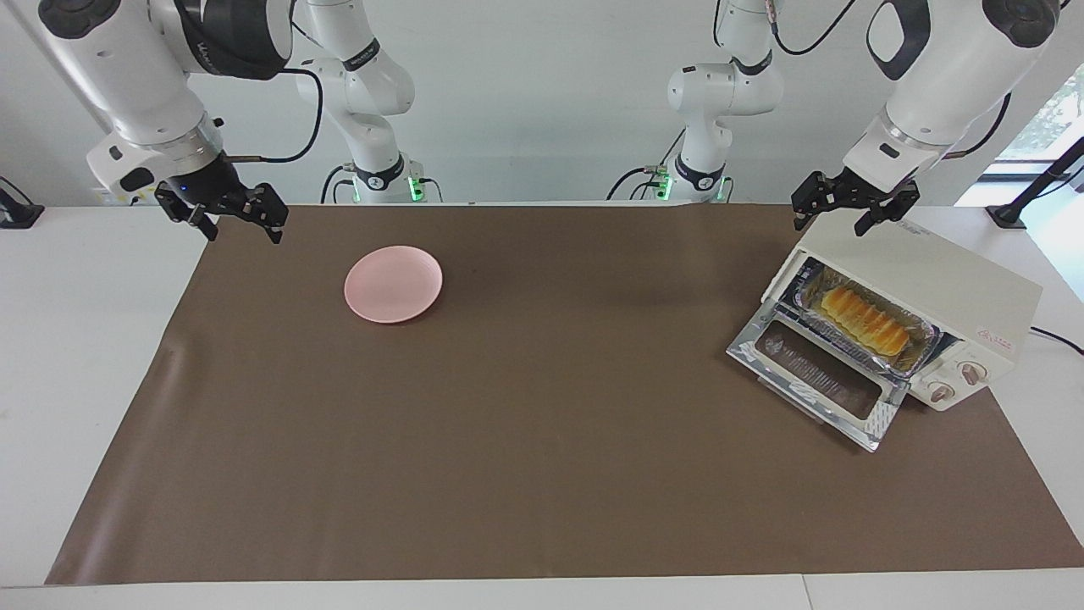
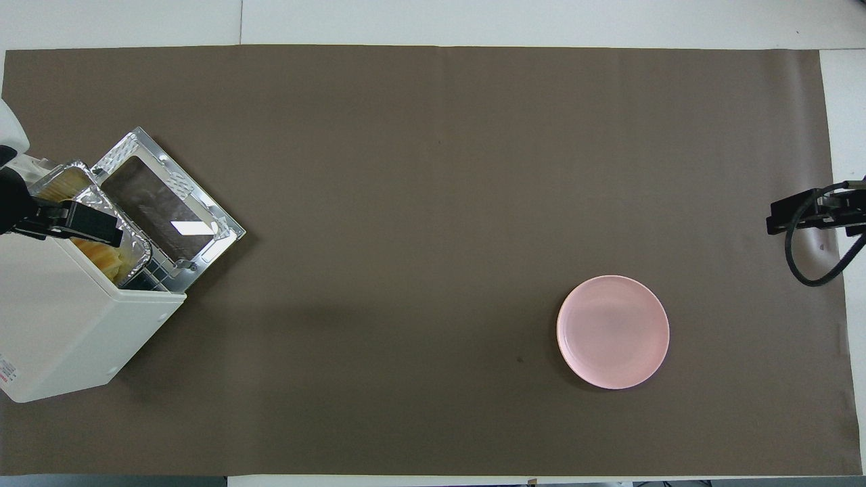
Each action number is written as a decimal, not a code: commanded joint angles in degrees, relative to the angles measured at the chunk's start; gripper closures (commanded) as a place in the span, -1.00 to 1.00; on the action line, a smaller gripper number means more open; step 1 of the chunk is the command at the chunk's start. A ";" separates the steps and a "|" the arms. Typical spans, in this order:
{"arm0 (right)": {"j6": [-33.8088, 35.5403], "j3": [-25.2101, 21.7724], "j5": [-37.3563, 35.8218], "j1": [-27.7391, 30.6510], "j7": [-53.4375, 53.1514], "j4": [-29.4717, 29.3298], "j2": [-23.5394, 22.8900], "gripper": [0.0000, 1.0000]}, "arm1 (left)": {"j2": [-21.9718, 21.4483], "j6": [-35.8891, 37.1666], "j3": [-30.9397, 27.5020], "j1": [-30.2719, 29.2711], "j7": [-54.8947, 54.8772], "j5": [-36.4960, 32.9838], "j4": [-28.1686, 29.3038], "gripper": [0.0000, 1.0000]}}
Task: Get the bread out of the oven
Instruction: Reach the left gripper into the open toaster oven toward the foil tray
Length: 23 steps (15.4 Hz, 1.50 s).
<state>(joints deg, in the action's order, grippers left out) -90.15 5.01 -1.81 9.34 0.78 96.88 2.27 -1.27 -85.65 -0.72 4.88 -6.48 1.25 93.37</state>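
Only facing view shows oven (image 1: 948, 280) knobs (image 1: 957, 382).

Oven (image 1: 931, 296) stands at the left arm's end of the table (image 1: 51, 356), on the mat (image 1: 542, 440), turned at an angle. Its door (image 1: 821, 377) is dropped open and lies flat on the mat in front of it. Foil tray (image 1: 872, 326) sits in the oven cavity; bread (image 1: 865, 319) lies in the tray. Plate (image 1: 393, 284) rests on the mat toward the right arm's end, well apart from the oven. Left gripper (image 1: 855, 207) is over the oven's top; right gripper (image 1: 224, 216) is over the mat's edge at the right arm's end.
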 commanded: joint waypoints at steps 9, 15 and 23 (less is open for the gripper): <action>0.15 0.44 -0.30 0.50 0.98 1.03 0.98 -1.00 | -1.10 -0.31 0.28 -0.23 -0.11 -0.98 0.68 -1.00; 0.15 0.44 -0.38 0.50 0.90 1.03 0.98 -1.00 | -0.40 -2.15 0.28 0.21 5.14 -0.98 -0.11 -1.00; 0.15 0.44 -0.38 0.50 0.98 1.03 0.98 -1.00 | 21.39 -3.37 0.02 2.15 30.78 -5.29 -17.43 -1.00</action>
<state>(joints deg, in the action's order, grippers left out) -90.15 5.01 -1.81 9.34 0.78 96.88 2.27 13.51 -88.52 -0.34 6.02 15.74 -2.25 82.29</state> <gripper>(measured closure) 0.000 0.000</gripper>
